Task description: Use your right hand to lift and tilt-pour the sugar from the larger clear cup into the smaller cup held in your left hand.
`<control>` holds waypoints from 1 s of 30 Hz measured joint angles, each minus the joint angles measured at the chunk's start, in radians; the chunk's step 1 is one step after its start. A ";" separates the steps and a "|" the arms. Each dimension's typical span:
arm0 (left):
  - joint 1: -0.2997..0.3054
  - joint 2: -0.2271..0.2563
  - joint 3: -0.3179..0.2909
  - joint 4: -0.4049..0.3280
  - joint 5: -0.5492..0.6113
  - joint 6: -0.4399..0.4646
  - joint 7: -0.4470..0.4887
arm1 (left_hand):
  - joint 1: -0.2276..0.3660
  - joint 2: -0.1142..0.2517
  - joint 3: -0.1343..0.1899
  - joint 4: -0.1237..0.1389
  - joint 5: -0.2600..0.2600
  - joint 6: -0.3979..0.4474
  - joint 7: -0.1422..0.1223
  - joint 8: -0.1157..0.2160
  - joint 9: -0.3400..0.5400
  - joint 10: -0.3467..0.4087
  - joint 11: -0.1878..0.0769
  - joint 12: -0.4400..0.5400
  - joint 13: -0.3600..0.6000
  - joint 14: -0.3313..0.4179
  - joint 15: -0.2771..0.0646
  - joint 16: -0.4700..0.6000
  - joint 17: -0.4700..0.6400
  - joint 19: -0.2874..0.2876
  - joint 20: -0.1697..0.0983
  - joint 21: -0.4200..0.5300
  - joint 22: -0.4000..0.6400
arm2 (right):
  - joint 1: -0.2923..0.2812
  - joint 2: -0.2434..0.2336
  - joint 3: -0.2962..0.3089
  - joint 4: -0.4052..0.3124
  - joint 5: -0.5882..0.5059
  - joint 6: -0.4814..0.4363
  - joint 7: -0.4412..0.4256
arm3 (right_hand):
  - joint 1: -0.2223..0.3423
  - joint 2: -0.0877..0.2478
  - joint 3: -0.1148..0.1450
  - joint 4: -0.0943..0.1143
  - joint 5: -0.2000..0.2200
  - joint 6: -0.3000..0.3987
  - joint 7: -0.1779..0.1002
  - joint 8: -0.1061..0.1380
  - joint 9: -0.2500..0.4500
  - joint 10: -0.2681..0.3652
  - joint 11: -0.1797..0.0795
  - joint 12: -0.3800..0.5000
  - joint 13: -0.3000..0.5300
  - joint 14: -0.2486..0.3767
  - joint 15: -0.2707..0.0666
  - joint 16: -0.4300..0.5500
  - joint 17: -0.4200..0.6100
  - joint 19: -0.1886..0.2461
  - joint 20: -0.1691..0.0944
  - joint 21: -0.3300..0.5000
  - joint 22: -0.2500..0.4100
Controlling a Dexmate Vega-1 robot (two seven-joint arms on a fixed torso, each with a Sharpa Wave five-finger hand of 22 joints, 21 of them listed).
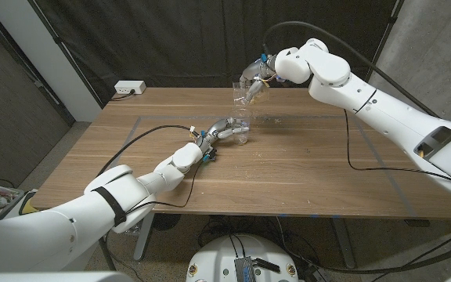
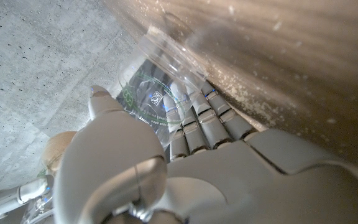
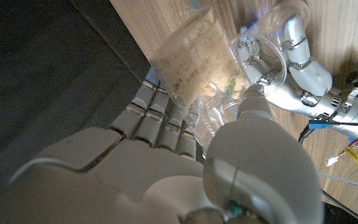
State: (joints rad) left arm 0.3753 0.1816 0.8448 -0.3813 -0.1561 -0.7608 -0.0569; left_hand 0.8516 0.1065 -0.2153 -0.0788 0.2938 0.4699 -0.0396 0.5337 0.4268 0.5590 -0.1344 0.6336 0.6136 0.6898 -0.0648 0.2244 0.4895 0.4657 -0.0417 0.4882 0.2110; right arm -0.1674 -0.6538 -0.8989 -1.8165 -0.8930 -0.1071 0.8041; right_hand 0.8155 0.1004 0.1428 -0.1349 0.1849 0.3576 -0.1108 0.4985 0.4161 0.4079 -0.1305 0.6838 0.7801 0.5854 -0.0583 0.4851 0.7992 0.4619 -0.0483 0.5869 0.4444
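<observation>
- A wooden table (image 1: 304,168) with a faint taped rectangle.
- Black curtain (image 1: 171,39) behind its far edge.
- Concrete wall (image 1: 437,55) beyond the right hand's side.
- White power strip (image 1: 129,88) past the left hand, at the table's far corner.

Surroundings of the wooden table

A wooden table (image 1: 288,176) fills the middle of the head view, with thin taped outlines on its top. At the upper left of the frame, on the table's far left corner, sits a white power strip (image 1: 129,88). A dark curtain (image 1: 171,39) spans the top centre of the frame, and a grey concrete wall (image 1: 437,55) stands at the upper right. A black cable (image 1: 366,160) loops across the right part of the tabletop; another black cable (image 1: 135,141) curves over its left part.
</observation>
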 measured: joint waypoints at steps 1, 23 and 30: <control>0.000 0.001 0.000 0.000 0.000 -0.001 0.000 | 0.000 0.000 0.000 0.000 0.000 0.000 0.000 0.000 0.000 0.000 0.000 0.000 0.000 0.000 0.000 0.000 0.000 0.000 0.000 0.000 0.000 | -0.002 0.000 0.000 -0.001 -0.009 0.004 -0.001 | 0.000 0.000 0.000 0.000 0.000 0.000 0.000 0.000 0.000 0.000 0.000 0.000 0.000 0.001 -0.001 -0.002 0.000 0.000 0.000 0.000 0.000; 0.030 0.038 -0.010 -0.043 0.016 -0.075 0.000 | 0.002 0.002 -0.007 0.007 0.000 0.004 -0.004 0.010 -0.005 0.001 -0.003 0.000 0.001 0.005 -0.005 0.000 0.005 -0.002 -0.002 0.004 0.001 | -0.049 0.002 0.024 -0.021 -0.074 0.051 -0.014 | 0.003 0.000 0.000 0.000 -0.003 0.000 0.000 0.000 0.000 0.005 0.005 0.000 0.005 0.005 0.003 -0.003 0.005 -0.004 0.004 0.005 -0.006; 0.059 0.069 -0.025 -0.105 0.031 -0.082 0.009 | 0.002 0.002 -0.011 0.011 0.000 0.004 -0.004 0.010 -0.005 0.004 -0.006 0.000 0.000 0.011 0.001 0.000 0.005 -0.002 -0.001 0.011 0.005 | -0.059 0.004 0.029 -0.028 -0.087 0.062 -0.019 | 0.006 0.000 0.000 0.000 0.000 0.004 -0.004 -0.002 0.000 0.011 0.000 -0.004 0.005 0.005 0.003 -0.003 0.009 -0.004 0.004 0.009 -0.006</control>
State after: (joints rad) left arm 0.4341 0.2510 0.8202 -0.4860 -0.1253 -0.8424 -0.0478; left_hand 0.8533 0.1082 -0.2264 -0.0676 0.2938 0.4735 -0.0433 0.5441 0.4218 0.5631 -0.1400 0.6335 0.6141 0.7004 -0.0641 0.2245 0.4941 0.4640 -0.0430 0.4992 0.2157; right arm -0.2269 -0.6501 -0.8696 -1.8447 -0.9797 -0.0447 0.7852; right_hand 0.8213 0.1006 0.1426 -0.1348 0.1854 0.3612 -0.1147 0.4969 0.4161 0.4187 -0.1304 0.6801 0.7853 0.5900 -0.0556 0.4825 0.8086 0.4582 -0.0444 0.5956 0.4383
